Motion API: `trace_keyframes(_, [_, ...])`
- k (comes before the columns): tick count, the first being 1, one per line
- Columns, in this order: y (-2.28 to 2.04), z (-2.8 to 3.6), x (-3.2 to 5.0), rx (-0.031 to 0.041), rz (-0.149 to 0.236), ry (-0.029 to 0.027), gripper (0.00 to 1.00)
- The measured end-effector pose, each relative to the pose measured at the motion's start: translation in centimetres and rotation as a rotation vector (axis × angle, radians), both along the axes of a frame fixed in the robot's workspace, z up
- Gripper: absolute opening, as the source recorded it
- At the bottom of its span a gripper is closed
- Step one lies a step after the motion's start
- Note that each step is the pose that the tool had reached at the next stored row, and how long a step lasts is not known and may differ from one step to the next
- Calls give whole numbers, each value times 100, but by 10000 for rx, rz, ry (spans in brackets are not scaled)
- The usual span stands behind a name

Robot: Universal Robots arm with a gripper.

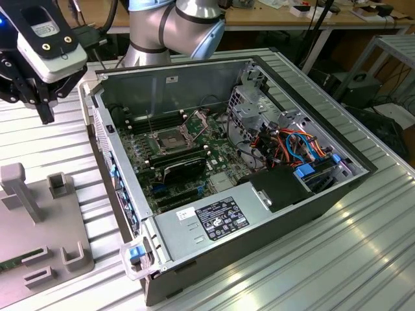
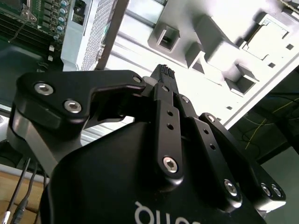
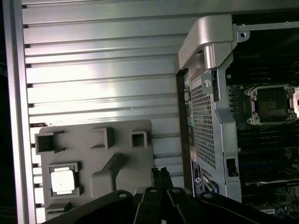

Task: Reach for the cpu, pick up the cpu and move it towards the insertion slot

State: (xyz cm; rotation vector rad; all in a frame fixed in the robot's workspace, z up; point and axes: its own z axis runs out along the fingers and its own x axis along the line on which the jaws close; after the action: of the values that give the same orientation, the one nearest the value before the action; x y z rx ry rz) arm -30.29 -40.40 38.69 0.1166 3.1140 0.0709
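The black gripper (image 2: 163,71), its fingertips seemingly drawn together on nothing, points at the near edge of the grey fixture plate (image 2: 219,21), whose raised blocks (image 2: 211,35) lie beyond the tips, with the computer case's perforated wall (image 2: 100,32) beside that plate.

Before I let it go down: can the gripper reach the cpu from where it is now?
Not by going straight down. The cpu lies uncovered in its recess in the grey fixture plate; the gripper, shut and empty, hangs higher up and to one side.
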Motion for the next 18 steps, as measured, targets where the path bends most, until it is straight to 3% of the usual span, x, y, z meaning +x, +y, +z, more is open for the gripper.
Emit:
trace_keyframes(1, [0, 0, -17, 0, 0, 0, 11])
trace_keyframes(5, [-2, -6, -241, 0, 1, 0, 11])
trace_keyframes(11, [-2, -12, -451, 0, 0, 0, 11])
trace_keyframes(14, [-2, -15, -512, 1, 0, -1, 11])
trace_keyframes(18, [-2, -15, -518, 0, 0, 0, 11])
